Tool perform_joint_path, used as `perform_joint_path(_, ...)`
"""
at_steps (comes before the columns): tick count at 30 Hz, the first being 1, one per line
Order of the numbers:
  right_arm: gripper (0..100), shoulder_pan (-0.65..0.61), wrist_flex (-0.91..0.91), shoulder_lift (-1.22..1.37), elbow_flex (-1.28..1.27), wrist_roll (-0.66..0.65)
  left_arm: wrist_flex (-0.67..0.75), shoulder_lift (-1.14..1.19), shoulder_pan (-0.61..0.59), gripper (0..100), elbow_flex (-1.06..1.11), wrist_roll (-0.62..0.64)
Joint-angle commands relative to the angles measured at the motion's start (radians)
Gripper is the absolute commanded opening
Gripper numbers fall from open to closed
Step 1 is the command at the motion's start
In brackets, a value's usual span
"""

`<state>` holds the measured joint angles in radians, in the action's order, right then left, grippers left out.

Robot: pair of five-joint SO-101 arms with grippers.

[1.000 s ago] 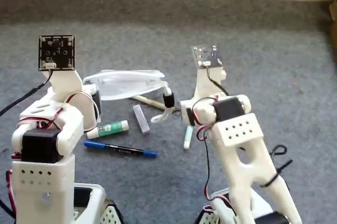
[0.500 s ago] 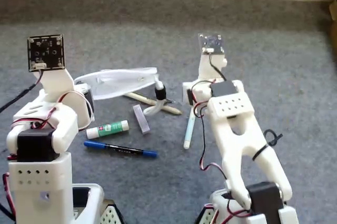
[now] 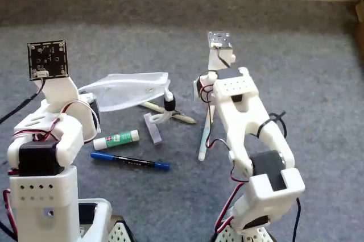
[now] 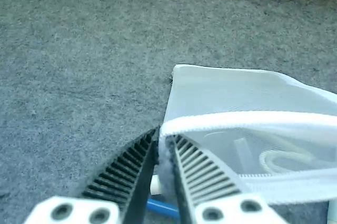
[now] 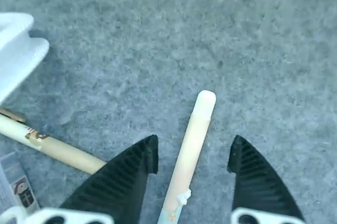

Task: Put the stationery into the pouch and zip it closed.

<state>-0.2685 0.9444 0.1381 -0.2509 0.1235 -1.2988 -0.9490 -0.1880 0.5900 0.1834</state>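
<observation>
Reaches farther forward on the right than a second ago, with the pouch end drawn slightly leftward. Holds the right end effector [image 5: 194, 142] wide astride a pale pen [image 5: 202, 109], one finger on each side with gaps. Pinches the pouch [image 4: 237, 98] at its zip edge in the left end effector [image 4: 164, 142], fingers narrow on the fabric. Leaves a beige pen [image 3: 165, 111], small grey block [image 3: 152, 128], glue stick [image 3: 116, 138] and blue pen [image 3: 129, 161] lying on the grey surface [image 3: 284, 83] just beside the pouch.

Counter [image 3: 296, 54] rough matt grey carpet-like cloth; pouch [image 4: 247, 103] thin translucent white mesh cloth, woven tape edge; pale pen [image 5: 187, 155] smooth plastic, slight sheen; left pincer [image 4: 162, 139] and right pincer [image 5: 195, 140] ribbed matt black plastic.
</observation>
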Motion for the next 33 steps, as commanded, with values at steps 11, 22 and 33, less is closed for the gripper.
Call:
perform_joint_path(11, 12.8, 0.015, -0.021, 0.231, 0.206, 0.012, -0.002, 0.015, -0.015, 1, 0.007, 0.009)
perform_joint_path(22, 0.5, 0.013, 0.199, 0.375, 0.412, 0.003, -0.005, 0.015, -0.013, 1, 0.007, 0.009)
perform_joint_path(33, 0.5, 0.019, 0.219, 0.2, 0.326, 0.003, 0.0, 0.015, 0.033, 1, -0.002, 0.009)
